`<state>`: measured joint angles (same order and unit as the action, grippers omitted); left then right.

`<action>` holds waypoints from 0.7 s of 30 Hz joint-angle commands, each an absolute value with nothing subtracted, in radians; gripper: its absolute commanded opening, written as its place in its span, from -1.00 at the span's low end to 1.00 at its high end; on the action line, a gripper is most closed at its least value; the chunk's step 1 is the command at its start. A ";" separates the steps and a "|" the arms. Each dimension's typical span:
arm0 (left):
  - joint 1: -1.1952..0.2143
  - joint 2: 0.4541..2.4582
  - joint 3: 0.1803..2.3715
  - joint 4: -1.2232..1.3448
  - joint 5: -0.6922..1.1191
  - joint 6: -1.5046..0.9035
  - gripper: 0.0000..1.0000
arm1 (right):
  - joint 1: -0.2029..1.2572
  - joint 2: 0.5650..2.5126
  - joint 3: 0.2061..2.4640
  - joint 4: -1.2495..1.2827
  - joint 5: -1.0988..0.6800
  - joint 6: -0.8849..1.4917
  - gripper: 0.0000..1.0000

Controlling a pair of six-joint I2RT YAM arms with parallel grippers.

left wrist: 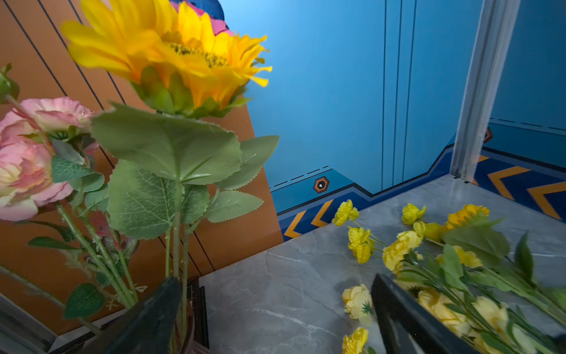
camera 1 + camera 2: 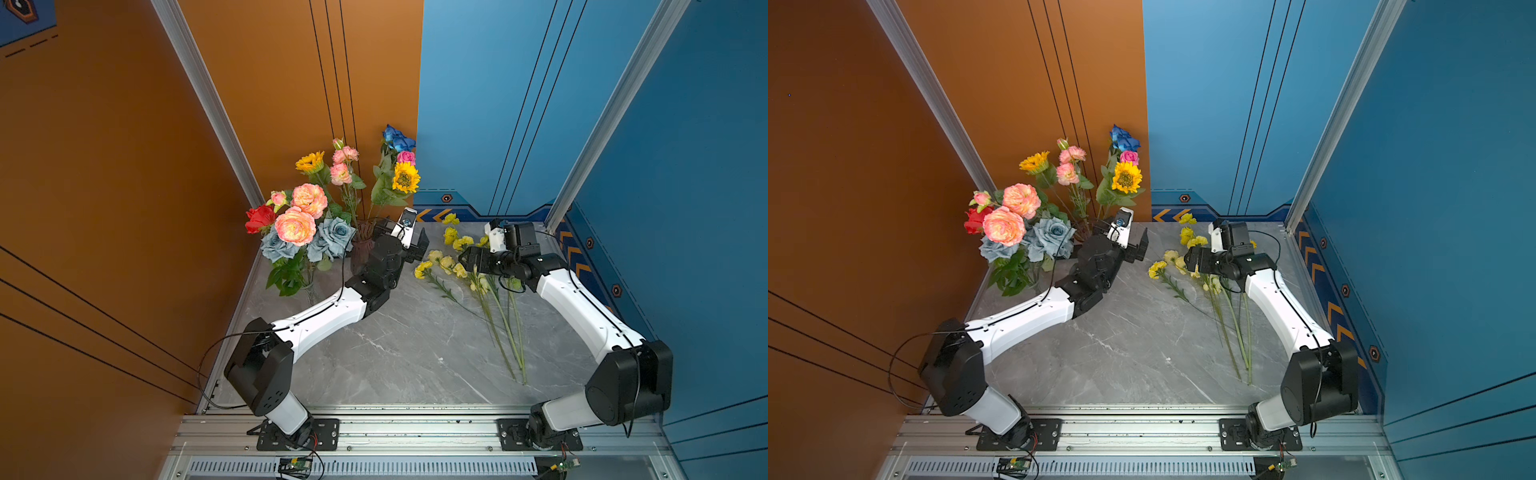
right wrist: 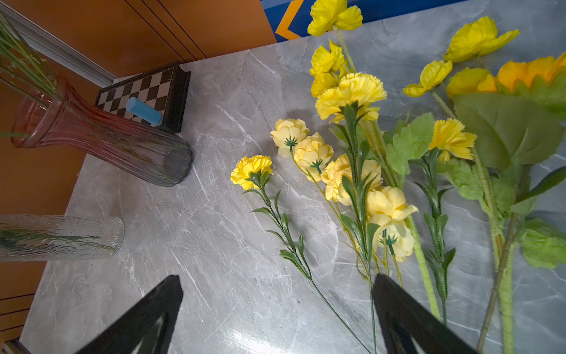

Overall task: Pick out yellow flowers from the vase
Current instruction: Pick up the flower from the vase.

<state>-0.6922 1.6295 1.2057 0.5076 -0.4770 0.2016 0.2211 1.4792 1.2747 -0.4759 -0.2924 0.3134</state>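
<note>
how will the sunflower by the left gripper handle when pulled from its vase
Probably top-heavy: the sunflower has a big bloom on a thin stem, so it may sway. Its broad leaves could snag the pink flowers alongside. The tall narrow vase might tip.

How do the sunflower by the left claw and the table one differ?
The vase sunflower stands upright, stem in the vase; the table sunflower lies flat among yellow flowers. The vase sunflower is beside the open left claw; the table sunflower lies clear of the right claw. Both are broad-leaved.
</note>
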 commanded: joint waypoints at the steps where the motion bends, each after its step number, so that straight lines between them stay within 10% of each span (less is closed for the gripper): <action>1: -0.672 1.671 1.232 0.647 -0.554 0.243 1.00 | 0.207 1.476 1.259 -0.430 -0.338 0.326 1.00; 21: -0.560 1.780 1.275 0.767 -0.571 0.221 0.16 | 0.166 1.476 1.162 -0.279 -0.425 0.380 1.00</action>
<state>-0.5621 1.7676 1.2423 0.7170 -0.5468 0.2020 0.1780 1.4796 1.1790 -0.3202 -0.3988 0.3637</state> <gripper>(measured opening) 0.587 0.999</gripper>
